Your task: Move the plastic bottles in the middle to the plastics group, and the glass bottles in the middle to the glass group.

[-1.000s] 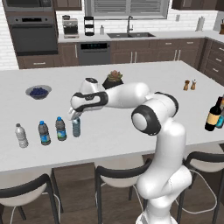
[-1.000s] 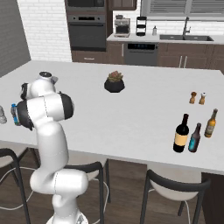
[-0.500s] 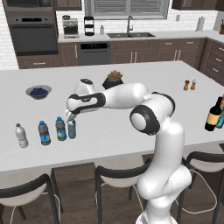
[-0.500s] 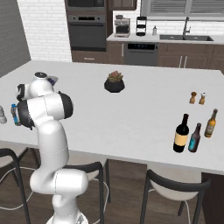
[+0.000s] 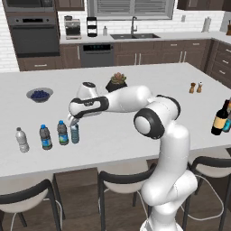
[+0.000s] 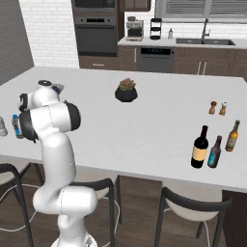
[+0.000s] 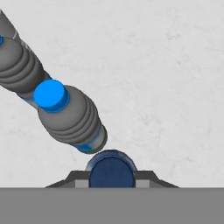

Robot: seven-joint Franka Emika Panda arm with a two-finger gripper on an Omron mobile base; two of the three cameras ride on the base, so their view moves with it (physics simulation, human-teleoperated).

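My gripper (image 5: 74,123) is shut on the cap end of a pale blue plastic bottle (image 5: 75,134), which hangs upright with its base at or just above the counter. It ends a row at the front left: a dark grey blue-capped bottle (image 5: 62,133) right beside it, another grey blue-capped one (image 5: 45,137), and a clear grey-capped bottle (image 5: 21,140). In the hand view the held bottle's dark blue cap (image 7: 111,173) sits between the fingers of my gripper (image 7: 111,183), close to the neighbouring grey bottle (image 7: 70,116). The dark wine bottle (image 6: 198,147) stands by the teal bottle (image 6: 215,152) and amber bottle (image 6: 232,136).
A bowl of blueberries (image 5: 39,94) sits at the back left of the island and a potted plant (image 5: 117,83) in the middle. Salt and pepper shakers (image 6: 217,107) stand behind the glass bottles. Stools line the near edge of the white counter (image 5: 149,135).
The gripper has carried the pale bottle a little to the left and down, closing the gap to the row of small bottles. The other bottles have not moved.
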